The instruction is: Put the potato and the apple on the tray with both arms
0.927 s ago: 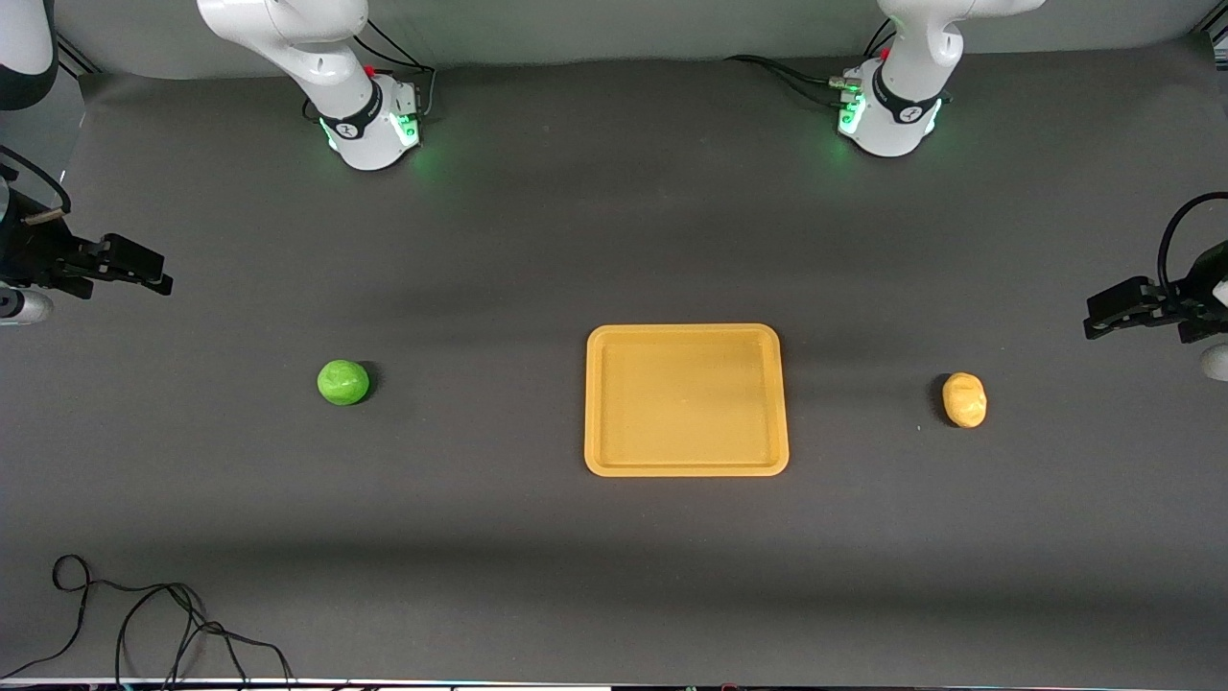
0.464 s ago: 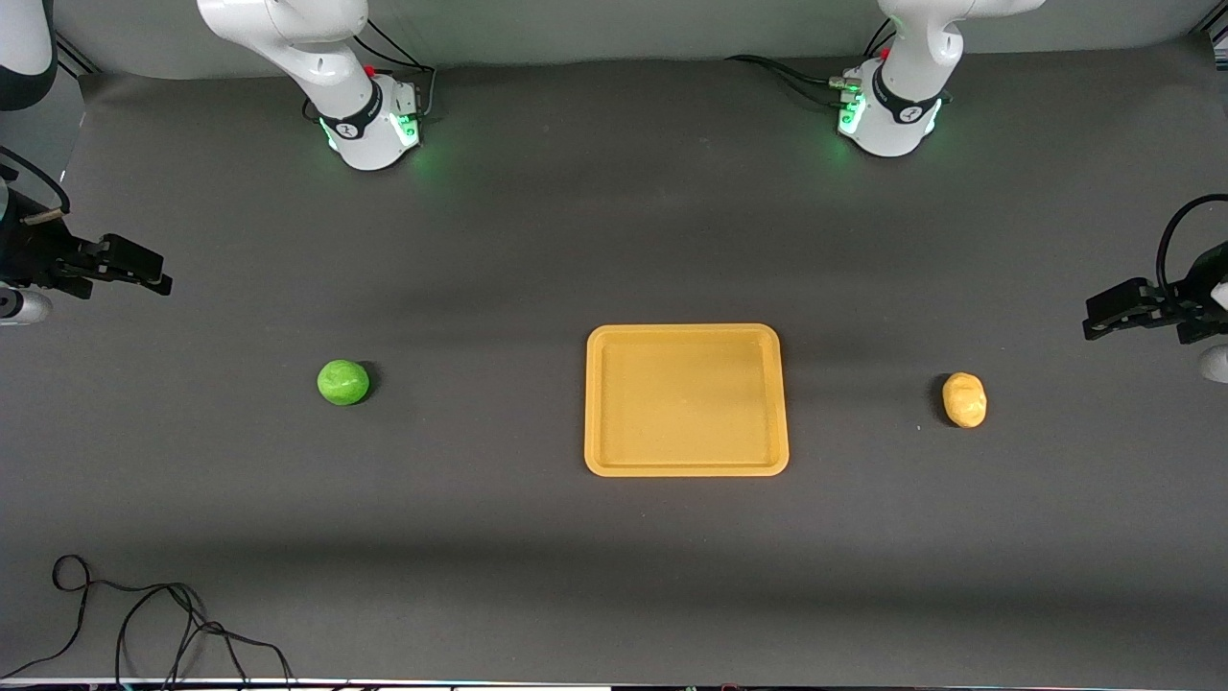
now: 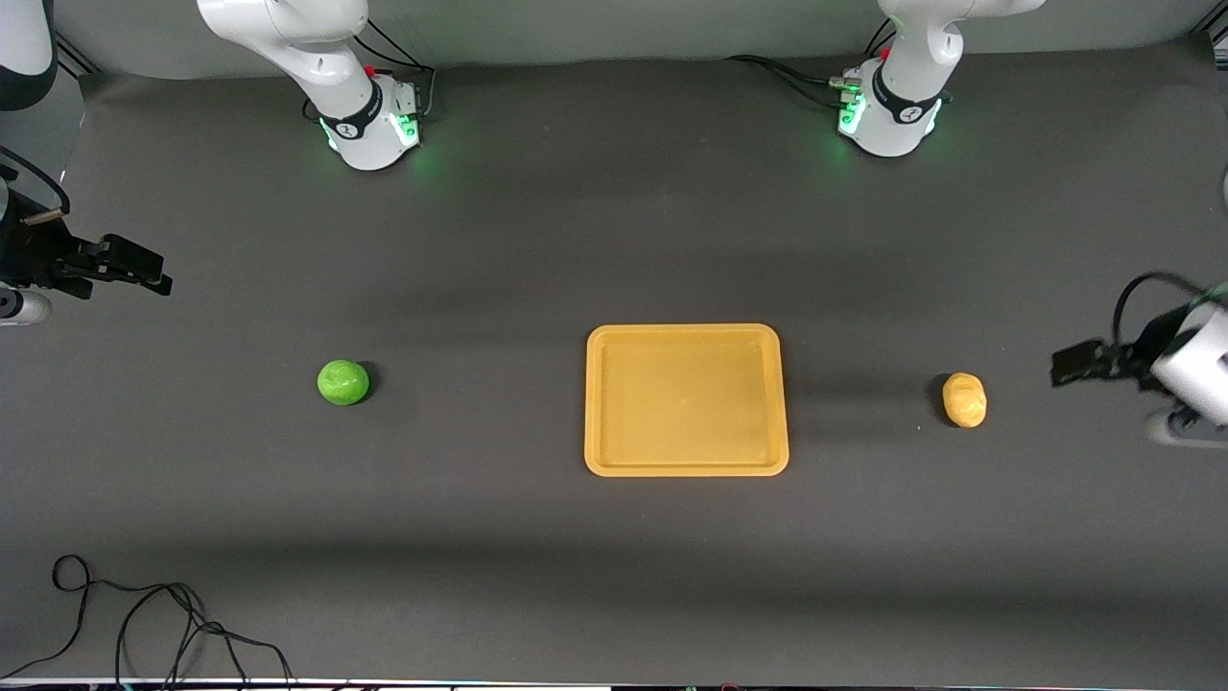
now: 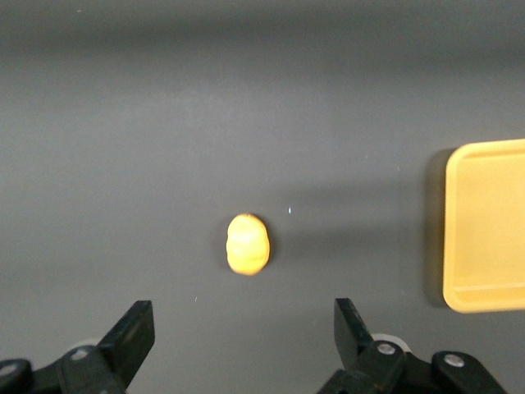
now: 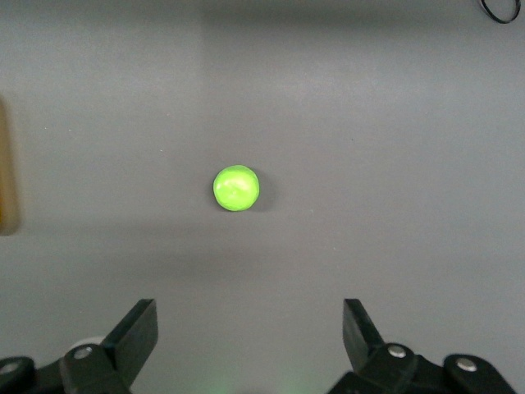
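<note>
The orange-yellow tray lies empty at the table's middle. The green apple sits on the table toward the right arm's end. The yellow-tan potato sits toward the left arm's end. My left gripper is open and empty, up over the table beside the potato and apart from it. Its wrist view shows the potato ahead of the open gripper and the tray's edge. My right gripper is open and empty over the table's end, away from the apple. Its wrist view shows the apple ahead of the gripper.
A loose black cable lies at the table's front edge toward the right arm's end. The two green-lit arm bases stand along the back edge. Dark bare table surrounds the tray.
My left arm has swung in and moved its gripper closer to the potato. The right arm, apple, potato and tray have not moved.
</note>
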